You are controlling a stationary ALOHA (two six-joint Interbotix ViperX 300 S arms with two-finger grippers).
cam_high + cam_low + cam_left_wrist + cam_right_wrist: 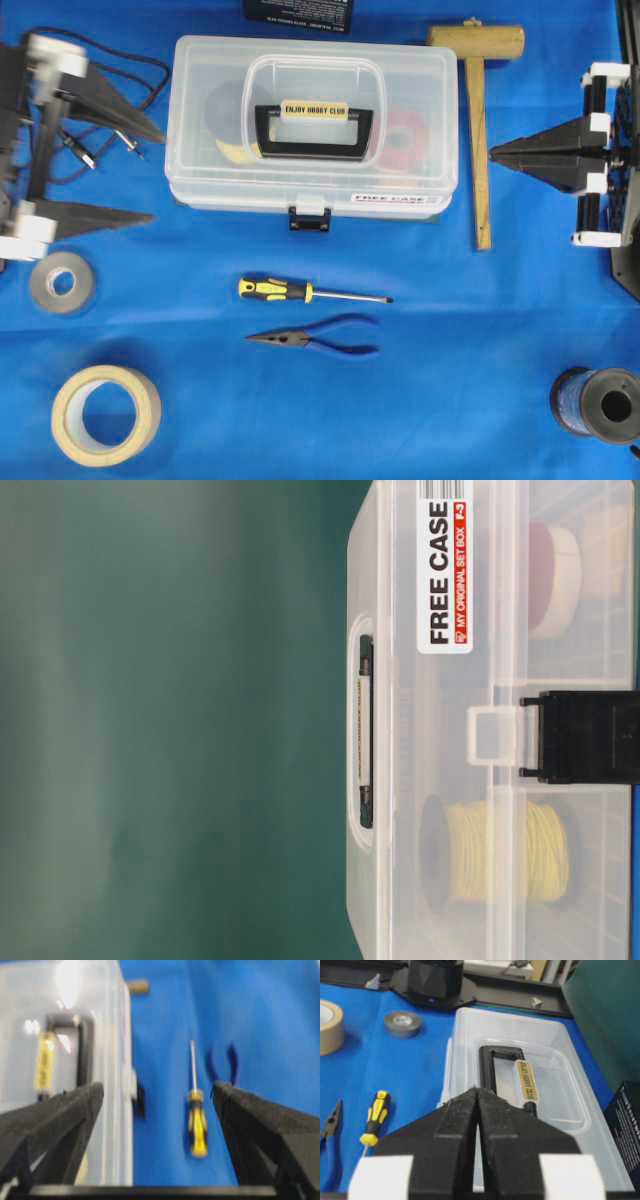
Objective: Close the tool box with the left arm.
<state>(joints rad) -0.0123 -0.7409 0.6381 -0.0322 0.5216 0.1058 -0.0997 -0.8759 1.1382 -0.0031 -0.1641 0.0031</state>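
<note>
Left fingers (147, 172): spread wide apart, holding nothing, beside the tool box.
Right fingers (478, 1091): pressed together, empty, apart from the box.
Tool box (310, 125): on the blue surface (450, 330), lid down.

Tool box (312, 125) at rear centre; screwdriver (305, 292) in front, pliers (312, 340) nearer still, mallet (480, 110) to its right.

Blue cloth-covered surface (450, 400) carrying: closed clear tool box (310, 125); wooden mallet (480, 110) just right of it; screwdriver (310, 292) and pliers (315, 340) in front; grey tape roll (61, 283), beige tape roll (105, 414), dark wire spool (598, 404).
</note>
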